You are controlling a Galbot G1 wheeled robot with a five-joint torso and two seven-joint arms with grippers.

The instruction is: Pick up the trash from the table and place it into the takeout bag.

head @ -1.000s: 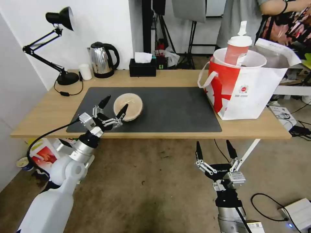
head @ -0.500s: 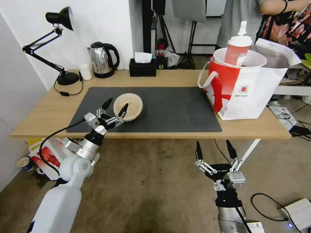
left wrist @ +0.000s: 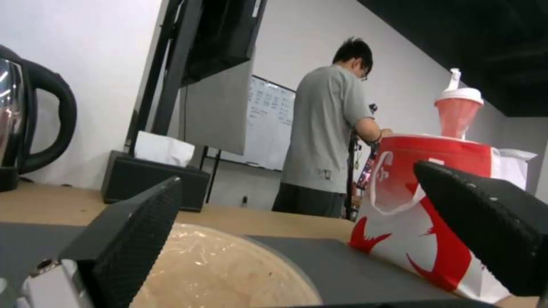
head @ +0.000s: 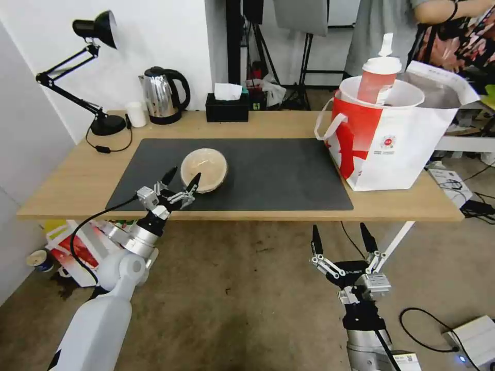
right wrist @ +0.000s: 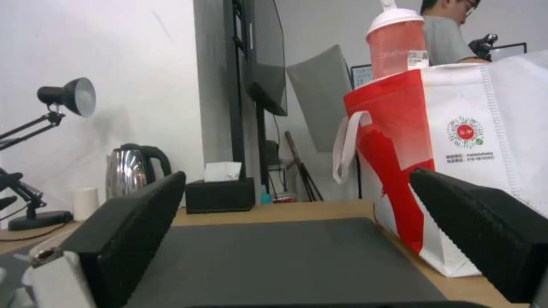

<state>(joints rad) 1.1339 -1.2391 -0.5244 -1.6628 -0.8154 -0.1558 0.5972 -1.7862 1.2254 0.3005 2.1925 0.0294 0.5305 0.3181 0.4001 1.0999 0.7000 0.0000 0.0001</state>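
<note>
- A light-wood table [head: 77, 180] carries a dark grey mat [head: 268, 175]; lamp [head: 98, 31], kettle [head: 162, 95] and tissue box [head: 227, 108] line the upper left.
- The takeout bag [head: 397, 149], right of centre, bears a small round logo with unreadable print; a red cup [head: 376, 77] stands inside.
- The tan lidded bowl [head: 203, 169] sits centre-left on the mat.
- The left gripper [head: 181, 180] is spread at the bowl's near edge, and the right gripper [head: 340, 237], also spread, hangs lower right.

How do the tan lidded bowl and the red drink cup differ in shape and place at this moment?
The tan lidded bowl is low and round, and sits on the dark grey mat; the red drink cup is tall and stands upright inside the takeout bag. The open left end effector is at the bowl, not the cup. Both have lids on.
</note>
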